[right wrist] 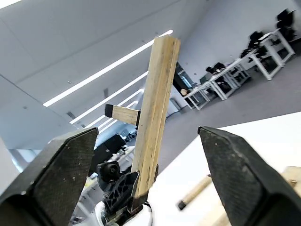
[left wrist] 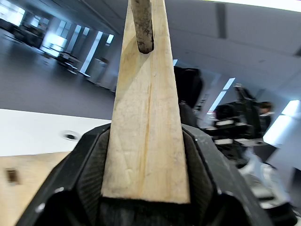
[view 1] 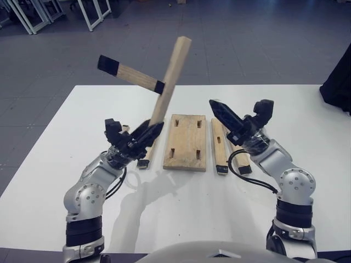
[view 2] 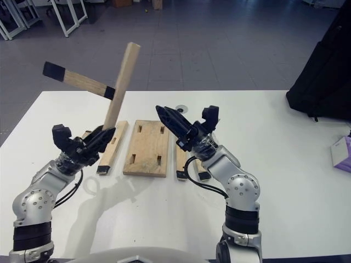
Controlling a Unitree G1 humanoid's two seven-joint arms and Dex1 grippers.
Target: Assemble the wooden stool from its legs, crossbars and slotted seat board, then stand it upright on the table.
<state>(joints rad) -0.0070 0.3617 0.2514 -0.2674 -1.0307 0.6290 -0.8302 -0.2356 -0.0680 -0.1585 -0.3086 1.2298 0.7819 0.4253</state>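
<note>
silver jointed arms (view 1: 88, 194) with black cables (view 1: 249, 178) and black pincers (view 1: 153, 129).

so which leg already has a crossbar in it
The leg in the left pincer, raised off the table; a black-tipped crossbar sticks out of it. The rest lie flat.

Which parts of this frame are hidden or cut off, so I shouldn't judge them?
Eye views: left gripper hides part of the left-hand piece beside the seat board.
Eye views: right gripper covers most of the outermost right-hand piece.
Left wrist view: crossbar cut by top edge.
</note>
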